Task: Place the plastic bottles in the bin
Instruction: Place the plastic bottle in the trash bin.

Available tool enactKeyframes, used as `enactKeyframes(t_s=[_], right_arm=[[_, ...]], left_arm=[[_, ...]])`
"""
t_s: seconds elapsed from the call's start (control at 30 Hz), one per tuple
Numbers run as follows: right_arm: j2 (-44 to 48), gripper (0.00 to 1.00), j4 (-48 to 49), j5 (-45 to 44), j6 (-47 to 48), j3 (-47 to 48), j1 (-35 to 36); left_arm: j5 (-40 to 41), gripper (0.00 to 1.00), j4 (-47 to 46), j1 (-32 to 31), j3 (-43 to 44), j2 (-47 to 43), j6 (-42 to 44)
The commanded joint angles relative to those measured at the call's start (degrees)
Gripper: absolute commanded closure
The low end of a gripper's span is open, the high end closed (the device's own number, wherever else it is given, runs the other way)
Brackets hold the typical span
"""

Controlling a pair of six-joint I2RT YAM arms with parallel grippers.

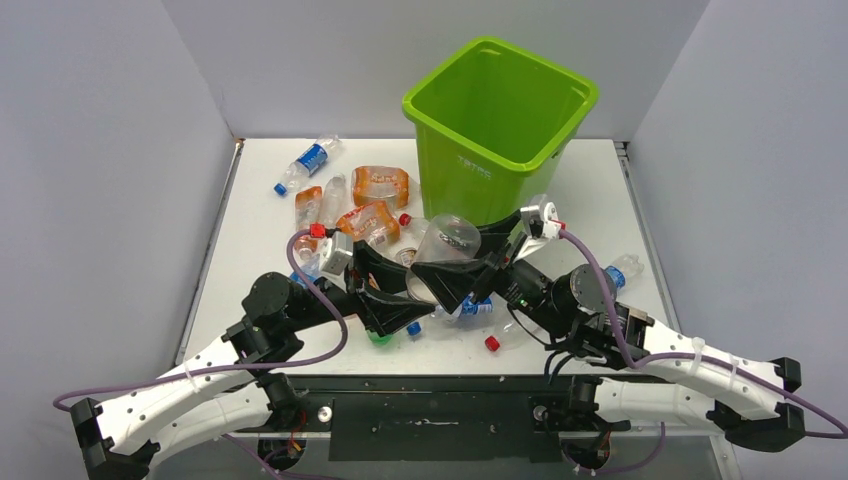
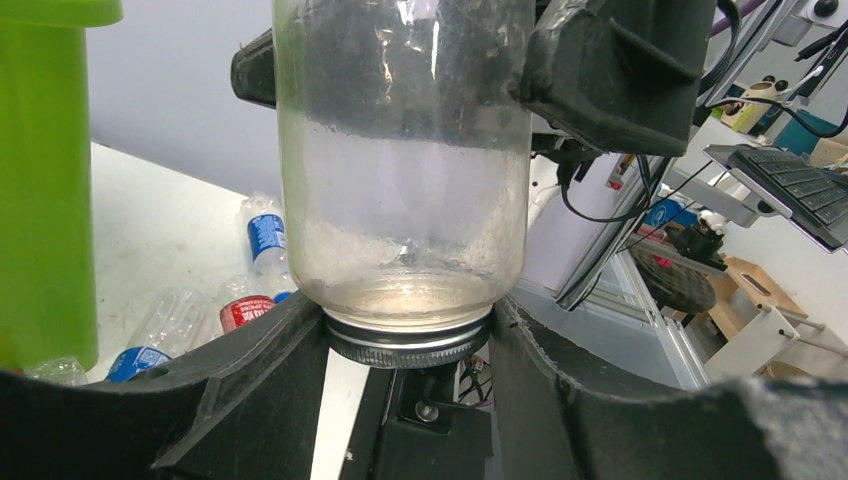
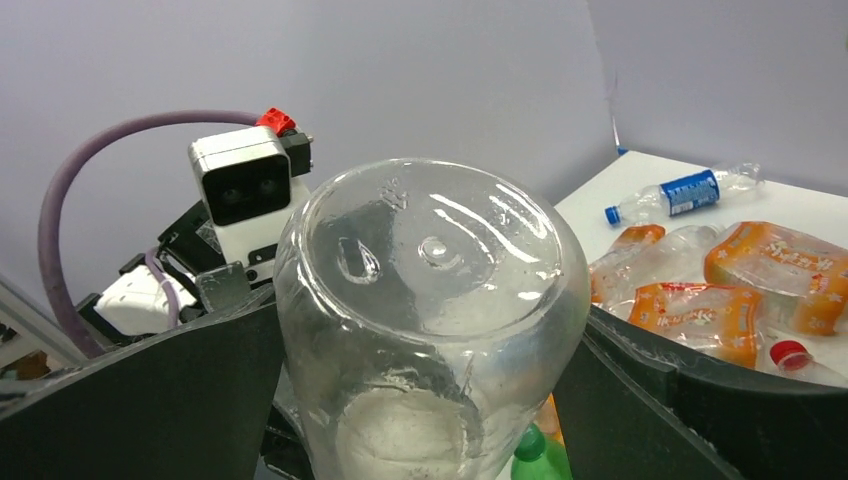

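The plastic bottles lie loose on the white table (image 1: 600, 200), most of them left of and in front of the bin (image 1: 470, 185). In the top view I count 3 orange-labelled bottles (image 1: 380, 185) grouped just left of the bin, 1 blue-labelled bottle (image 1: 305, 163) apart at the far left, 1 bottle with a blue cap (image 1: 620, 268) alone near the right edge, and at least 1 more blue-labelled bottle (image 1: 470, 308) under my grippers. The heap is too tangled for a full count. 1 bottle with a red cap (image 1: 492, 343) lies loose at the near edge.

The 1 lime-green bin stands upright at the far middle of the table.

Between the heap and the bin's near wall, both arms meet over the bottles on 1 clear jar (image 1: 448, 243) with a metal screw lid. The left gripper (image 2: 405, 320) has its fingers pressed against the jar at the lid end. The right gripper (image 3: 430, 330) is closing around the jar's body, the jar's base facing its camera. The jar and both grippers cover several bottles below them.
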State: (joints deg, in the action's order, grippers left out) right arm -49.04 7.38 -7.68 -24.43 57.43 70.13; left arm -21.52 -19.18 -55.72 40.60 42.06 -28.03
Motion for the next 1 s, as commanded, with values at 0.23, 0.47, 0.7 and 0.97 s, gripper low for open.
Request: enactKeyframes(t_s=[0.23, 0.47, 0.7, 0.97], right_arm=[[2.8, 0.47, 1.1, -3.1, 0.7, 0.4, 0.0], [8.4, 0.53, 32.7, -1.4, -2.5, -15.7, 0.0], [2.6, 0.54, 49.7, 0.9, -6.6, -20.0, 0.0], [-1.3, 0.54, 58.4, 0.8, -9.0, -22.1, 0.0]], left_arm=[[3.3, 0.29, -0.3, -0.2, -1.1, -3.4, 0.4], [9.9, 0.04, -24.5, -0.2, -10.4, -4.8, -11.9], [8.0, 0.04, -40.7, -0.2, -10.0, 2.3, -17.9], [6.7, 0.04, -45.8, -0.2, -9.2, 5.9, -20.4]])
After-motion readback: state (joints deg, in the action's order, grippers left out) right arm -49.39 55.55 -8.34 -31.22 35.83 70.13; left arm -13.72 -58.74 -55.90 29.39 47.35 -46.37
